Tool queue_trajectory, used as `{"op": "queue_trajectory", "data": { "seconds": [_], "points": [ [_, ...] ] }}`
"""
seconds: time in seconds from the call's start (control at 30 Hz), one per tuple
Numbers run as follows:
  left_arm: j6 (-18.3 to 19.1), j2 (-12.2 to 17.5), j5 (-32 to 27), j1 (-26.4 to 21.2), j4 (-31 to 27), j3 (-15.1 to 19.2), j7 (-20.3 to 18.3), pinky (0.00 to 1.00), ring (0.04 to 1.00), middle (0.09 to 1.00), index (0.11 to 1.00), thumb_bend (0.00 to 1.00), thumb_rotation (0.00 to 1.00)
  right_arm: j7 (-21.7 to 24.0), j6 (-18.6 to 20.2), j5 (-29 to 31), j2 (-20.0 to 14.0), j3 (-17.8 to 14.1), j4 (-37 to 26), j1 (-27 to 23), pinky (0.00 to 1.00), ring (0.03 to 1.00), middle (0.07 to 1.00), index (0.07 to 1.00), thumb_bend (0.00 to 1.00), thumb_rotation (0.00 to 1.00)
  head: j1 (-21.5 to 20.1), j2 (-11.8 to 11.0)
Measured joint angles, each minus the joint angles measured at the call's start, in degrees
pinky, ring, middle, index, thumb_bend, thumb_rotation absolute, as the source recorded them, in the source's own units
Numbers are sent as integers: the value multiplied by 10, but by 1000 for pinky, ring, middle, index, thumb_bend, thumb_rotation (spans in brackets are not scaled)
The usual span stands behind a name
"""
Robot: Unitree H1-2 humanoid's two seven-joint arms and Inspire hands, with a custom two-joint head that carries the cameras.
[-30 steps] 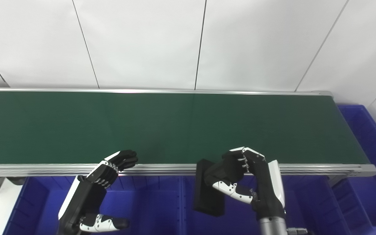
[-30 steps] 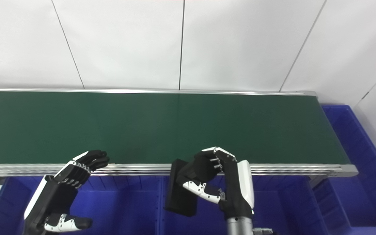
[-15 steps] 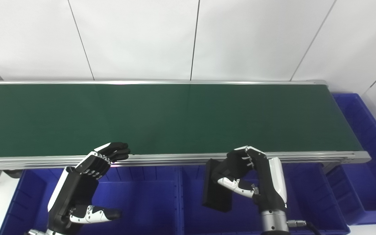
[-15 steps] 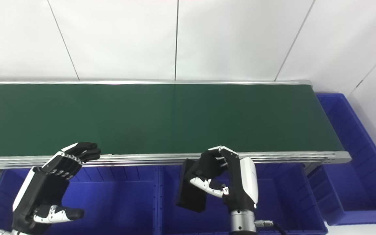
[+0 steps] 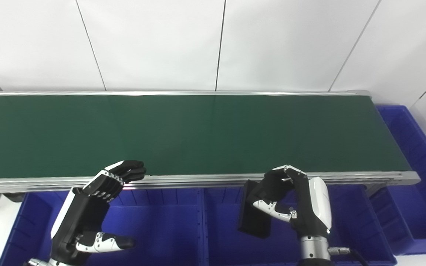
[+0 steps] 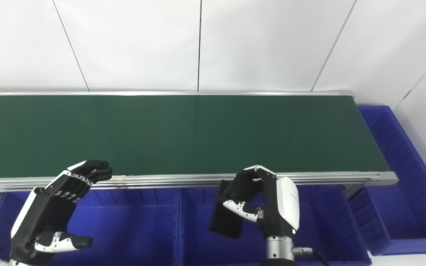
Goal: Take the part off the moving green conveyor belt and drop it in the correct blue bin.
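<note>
My right hand [image 5: 290,201] is shut on a flat black rectangular part [image 5: 253,216] and holds it upright above the middle blue bin [image 5: 227,244], in front of the conveyor's near rail. The same part shows in the right eye view [image 6: 226,218]. My left hand [image 5: 98,199] is open and empty, with its fingertips [image 5: 135,170] at the near rail of the green conveyor belt [image 5: 183,133]. It hangs above the left blue bin [image 5: 154,236]. The belt carries nothing.
A row of blue bins runs under the conveyor's near edge, split by dividers [image 5: 202,221]. Another blue bin [image 5: 416,155] stands past the belt's right end. A white panelled wall [image 5: 213,44] rises behind the belt.
My right hand has carried the black part a little to the right and down over the middle bin. The camera tilted between the earliest frames and now. My left hand has hardly moved.
</note>
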Motion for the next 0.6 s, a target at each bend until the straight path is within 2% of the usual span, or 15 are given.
{"op": "queue_trajectory", "data": {
  "seconds": [0.03,0.07,0.1,0.17,0.3,0.43,0.6],
  "points": [
    [0,0,-2,0,0,0,0,779,790,816,790,919,292,8,3,-5,-1,2,-7,2,727,781,796,496,522,128,0,0],
    [0,0,-2,0,0,0,0,779,789,815,789,918,292,17,6,-11,-3,3,-13,3,784,818,823,611,690,108,-1,1],
    [0,0,-2,0,0,0,0,779,789,815,789,916,292,32,18,-19,-6,5,-22,4,820,843,842,677,783,106,-1,1],
    [0,0,-2,-1,0,0,0,779,788,814,788,919,289,70,44,-38,-16,12,-40,4,874,882,869,747,876,108,-1,2],
    [0,1,-3,-1,1,0,-1,779,792,820,794,914,294,142,85,-71,-36,26,-71,5,981,965,919,833,931,176,-4,4],
    [0,1,-4,-2,2,0,-1,785,795,822,796,915,300,222,129,-129,-50,42,-104,5,999,997,955,885,957,230,-4,4],
    [0,1,-8,-2,5,0,-2,782,790,820,796,930,319,299,152,-198,-55,53,-127,5,1000,1000,994,928,1000,273,-4,7]
  ]
}}
